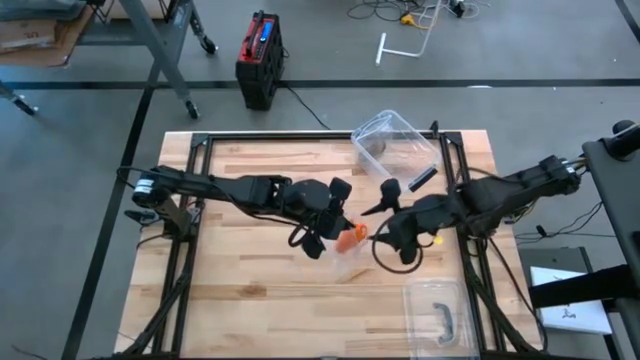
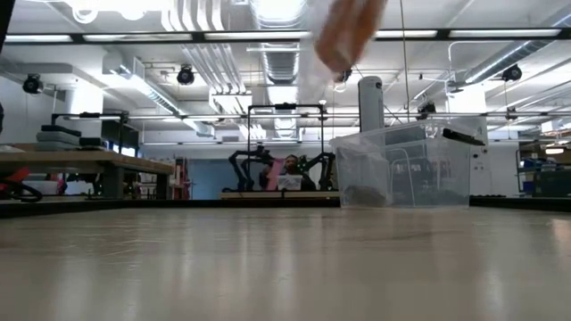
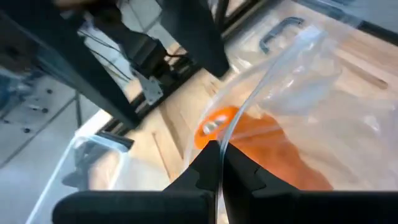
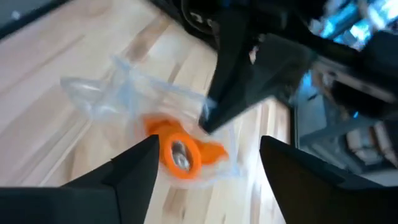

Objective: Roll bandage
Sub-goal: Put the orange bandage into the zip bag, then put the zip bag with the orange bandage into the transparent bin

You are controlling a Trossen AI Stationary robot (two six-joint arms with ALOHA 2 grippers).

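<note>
Above the counter (image 1: 250, 290), the left tool (image 3: 219, 163) pinches the rim of a clear bag (image 3: 311, 81) holding an orange bandage roll (image 4: 177, 154). The right tool (image 4: 208, 155), spread wide, faces it, gripping nothing. Rolling looks unstarted; the bandage remains bagged.

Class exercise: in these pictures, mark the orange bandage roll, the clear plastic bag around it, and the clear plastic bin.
orange bandage roll (image 4: 179, 154): right wrist view, on the roll's open end.
clear plastic bag (image 3: 311, 81): left wrist view, on the bag's upper film.
clear plastic bin (image 2: 406, 169): low view, on the bin's front wall.
</note>
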